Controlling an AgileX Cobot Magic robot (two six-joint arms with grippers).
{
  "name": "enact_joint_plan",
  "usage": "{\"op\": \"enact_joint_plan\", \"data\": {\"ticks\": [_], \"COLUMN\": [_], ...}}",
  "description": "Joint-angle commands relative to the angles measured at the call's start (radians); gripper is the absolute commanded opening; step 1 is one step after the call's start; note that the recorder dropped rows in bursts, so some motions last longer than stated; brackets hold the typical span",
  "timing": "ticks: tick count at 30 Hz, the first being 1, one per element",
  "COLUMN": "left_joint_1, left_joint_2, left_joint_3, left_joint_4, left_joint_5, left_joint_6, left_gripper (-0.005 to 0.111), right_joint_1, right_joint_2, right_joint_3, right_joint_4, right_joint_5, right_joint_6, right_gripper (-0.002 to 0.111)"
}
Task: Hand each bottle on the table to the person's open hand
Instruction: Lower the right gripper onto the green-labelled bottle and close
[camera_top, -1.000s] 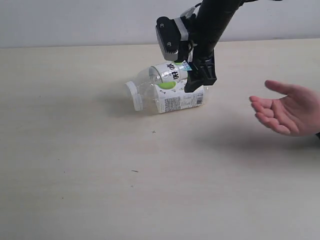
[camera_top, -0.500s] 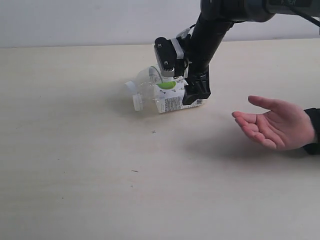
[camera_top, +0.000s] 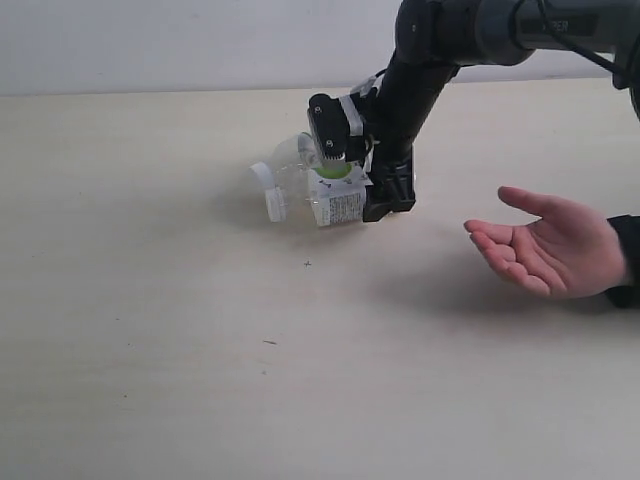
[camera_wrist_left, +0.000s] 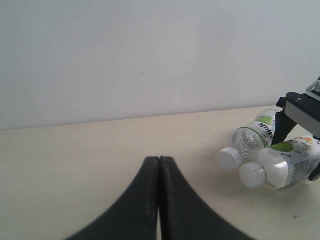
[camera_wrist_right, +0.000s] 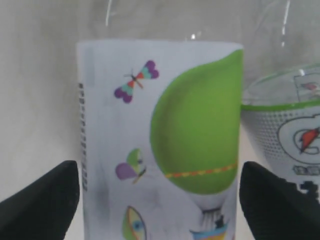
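Two clear white-capped bottles lie side by side on the table (camera_top: 150, 350). The nearer bottle (camera_top: 340, 207) (camera_wrist_left: 280, 162) (camera_wrist_right: 160, 125) has a white label with a green spot. The farther bottle (camera_top: 292, 155) (camera_wrist_left: 252, 135) (camera_wrist_right: 285, 130) lies against it. My right gripper (camera_top: 358, 200) (camera_wrist_right: 160, 200) is open, low over the nearer bottle, one finger on each side of its label with small gaps. The person's open hand (camera_top: 545, 245) waits palm up to the right. My left gripper (camera_wrist_left: 159, 160) is shut, empty, away from the bottles. No pink-red bottle is in view.
The right arm (camera_top: 420, 70) slants down from the upper right, between the bottles and the far table edge. A pale wall (camera_wrist_left: 150, 50) stands behind the table. Bare tabletop lies between the bottles and the hand.
The right gripper has come down from above the bottles until its fingers straddle the nearer one. The hand slid left toward the bottles, then held still.
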Motion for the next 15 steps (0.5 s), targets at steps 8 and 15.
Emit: {"op": "enact_joint_plan", "data": {"ticks": [8, 15], "left_joint_1": [0.004, 0.004], "left_joint_2": [-0.007, -0.007], "left_joint_3": [0.003, 0.003], "left_joint_4": [-0.007, -0.007], "left_joint_5": [0.001, 0.001], "left_joint_6": [0.002, 0.002], "left_gripper": [0.001, 0.001], "right_joint_1": [0.001, 0.007], "right_joint_2": [0.019, 0.017], "right_joint_3": [-0.007, -0.007], "right_joint_4": [0.004, -0.001], "right_joint_5": [-0.030, 0.000], "right_joint_6": [-0.002, -0.001], "right_gripper": [0.062, 0.016]}}
